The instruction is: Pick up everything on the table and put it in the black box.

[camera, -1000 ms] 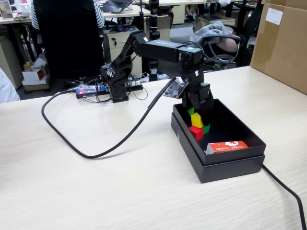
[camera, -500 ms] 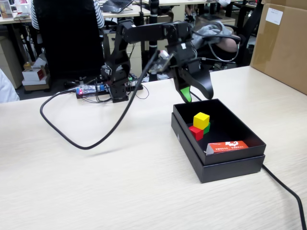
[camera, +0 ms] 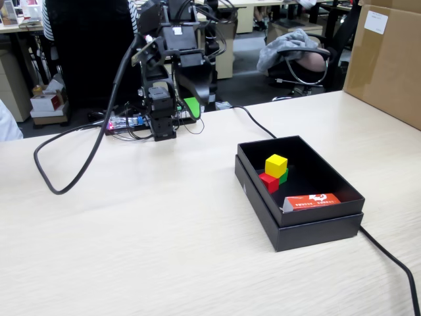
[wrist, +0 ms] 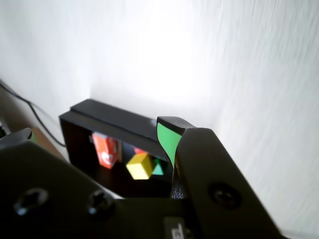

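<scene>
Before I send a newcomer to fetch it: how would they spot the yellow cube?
Find the black box on the pale table. Near one long wall of its tray sits a small cluster of cubes. The yellow cube is the top one, perched on the red cube and green cube.
</scene>
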### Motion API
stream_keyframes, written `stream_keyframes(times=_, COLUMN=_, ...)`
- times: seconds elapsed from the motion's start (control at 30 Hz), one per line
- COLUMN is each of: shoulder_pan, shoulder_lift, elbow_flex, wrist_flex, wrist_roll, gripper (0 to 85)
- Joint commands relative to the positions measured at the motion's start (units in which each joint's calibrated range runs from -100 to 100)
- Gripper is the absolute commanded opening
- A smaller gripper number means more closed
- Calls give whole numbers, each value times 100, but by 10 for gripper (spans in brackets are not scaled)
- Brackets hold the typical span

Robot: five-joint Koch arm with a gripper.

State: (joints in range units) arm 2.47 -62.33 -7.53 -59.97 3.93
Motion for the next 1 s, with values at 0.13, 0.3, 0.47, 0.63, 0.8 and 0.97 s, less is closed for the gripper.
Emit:
stream_keyframes(times=0.13, shoulder_pan=-190, shoulder_lift=-1988, elbow_flex=-1214, wrist_flex=1025, wrist_roll=-73, gripper=495)
stream_keyframes(times=0.3, shoulder_pan=-278, shoulder_lift=-2918, elbow_flex=-2529, wrist_flex=1993, wrist_roll=-83, gripper=503)
stream_keyframes(times=0.47, shoulder_pan=-313, shoulder_lift=-3664, elbow_flex=-3680, wrist_flex=2563, wrist_roll=-137, gripper=512)
stream_keyframes(times=0.63, shoulder_pan=-332, shoulder_lift=-3767, elbow_flex=-4251, wrist_flex=2727, wrist_roll=-132, gripper=528)
stream_keyframes(times=0.8, shoulder_pan=-366, shoulder_lift=-3767, elbow_flex=-5149, wrist_flex=3461, wrist_roll=-225, gripper=532)
stream_keyframes(times=0.97, shoulder_pan=-464, shoulder_lift=-3767, elbow_flex=-6300, wrist_flex=4878, wrist_roll=-420, gripper=531)
